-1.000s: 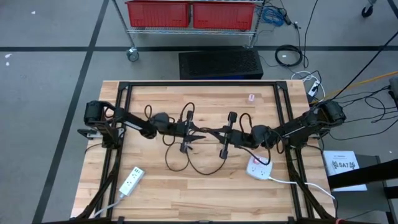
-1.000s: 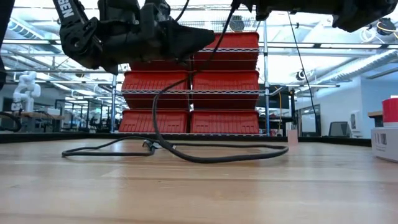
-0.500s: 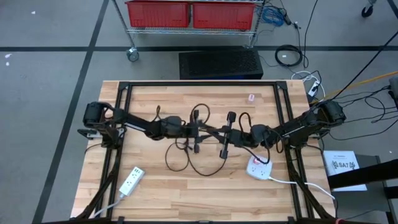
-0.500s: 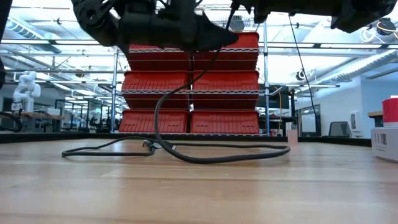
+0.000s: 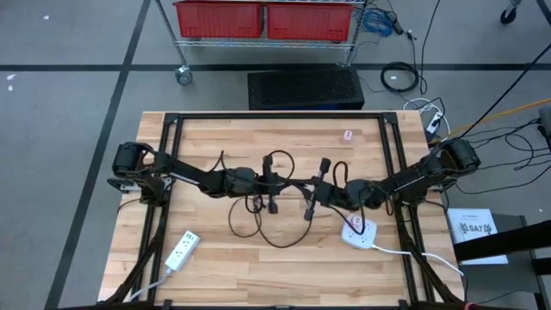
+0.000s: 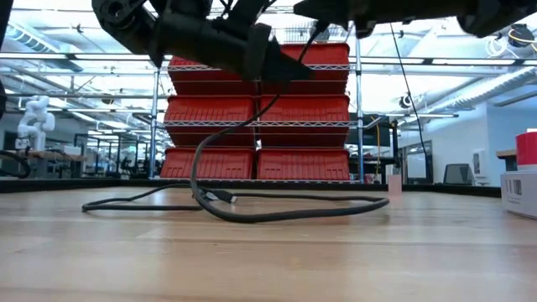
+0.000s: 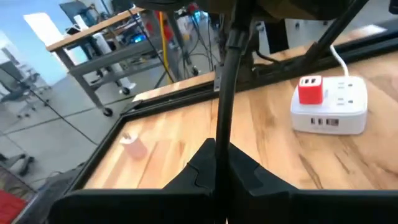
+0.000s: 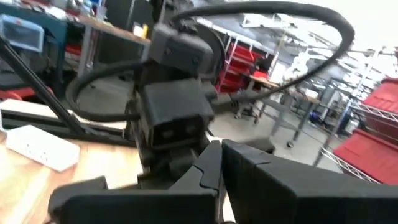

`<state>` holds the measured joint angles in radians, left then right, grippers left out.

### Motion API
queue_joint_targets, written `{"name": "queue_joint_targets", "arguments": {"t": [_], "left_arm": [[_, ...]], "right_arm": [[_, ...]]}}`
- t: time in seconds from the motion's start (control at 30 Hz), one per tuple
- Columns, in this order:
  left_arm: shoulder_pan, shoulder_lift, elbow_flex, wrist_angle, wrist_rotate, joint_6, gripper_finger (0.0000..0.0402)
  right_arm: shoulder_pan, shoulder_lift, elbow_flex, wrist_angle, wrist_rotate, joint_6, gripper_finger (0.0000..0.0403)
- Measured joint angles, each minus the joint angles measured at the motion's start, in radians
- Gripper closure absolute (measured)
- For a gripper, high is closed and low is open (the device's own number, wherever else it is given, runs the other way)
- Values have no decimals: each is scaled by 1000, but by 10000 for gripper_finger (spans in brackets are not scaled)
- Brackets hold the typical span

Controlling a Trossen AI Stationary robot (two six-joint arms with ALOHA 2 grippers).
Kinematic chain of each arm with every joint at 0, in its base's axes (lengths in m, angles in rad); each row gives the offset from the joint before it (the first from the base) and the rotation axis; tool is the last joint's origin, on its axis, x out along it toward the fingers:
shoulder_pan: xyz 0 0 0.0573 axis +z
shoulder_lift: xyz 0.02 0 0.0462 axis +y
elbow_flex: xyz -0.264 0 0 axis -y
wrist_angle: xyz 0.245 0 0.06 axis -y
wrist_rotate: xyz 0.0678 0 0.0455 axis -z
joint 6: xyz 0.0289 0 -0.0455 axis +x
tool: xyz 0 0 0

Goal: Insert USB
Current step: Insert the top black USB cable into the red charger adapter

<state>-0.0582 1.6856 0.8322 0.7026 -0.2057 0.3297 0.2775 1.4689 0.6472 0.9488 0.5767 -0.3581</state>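
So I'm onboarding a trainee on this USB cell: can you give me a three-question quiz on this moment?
1. True or false: the left tool is shut on the black cable.
2. What colour is the plug sitting in the white charging hub? A) red B) blue C) green
3. Fill in: the white power strip lies near the table's ____ corner on the left arm's side.

Key: 1 true; 2 A; 3 front. The right tool is also shut on the cable.

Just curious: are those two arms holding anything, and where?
Both tools grip the black cable in mid-air: the left tool just below its raised plug end and the right tool at that end.
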Motion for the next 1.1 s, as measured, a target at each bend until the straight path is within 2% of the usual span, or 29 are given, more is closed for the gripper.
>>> {"name": "queue_joint_targets", "arguments": {"t": [0.17,0.3,0.43,0.57,0.7,0.83,0.97,1.1], "left_arm": [[-20,-39,-1,-119,-56,17,392],[-31,-89,0,-210,-113,27,392],[-34,-116,-1,-312,-127,25,392],[-42,-132,0,-376,-145,27,392],[-47,-131,0,-439,-152,24,392],[-49,-131,0,-481,-167,17,392],[-49,-131,0,-502,-167,13,392],[-49,-131,0,-515,-169,-3,392]], "right_arm": [[58,-69,0,-117,139,39,392],[118,-147,0,-312,181,127,367],[184,-245,0,-571,187,348,339],[272,-335,0,-922,174,675,325],[368,-375,0,-1206,92,983,350],[437,-369,0,-1395,-35,1198,391],[471,-337,0,-1509,-185,1366,399],[493,-303,0,-1574,-304,1455,402]]}}
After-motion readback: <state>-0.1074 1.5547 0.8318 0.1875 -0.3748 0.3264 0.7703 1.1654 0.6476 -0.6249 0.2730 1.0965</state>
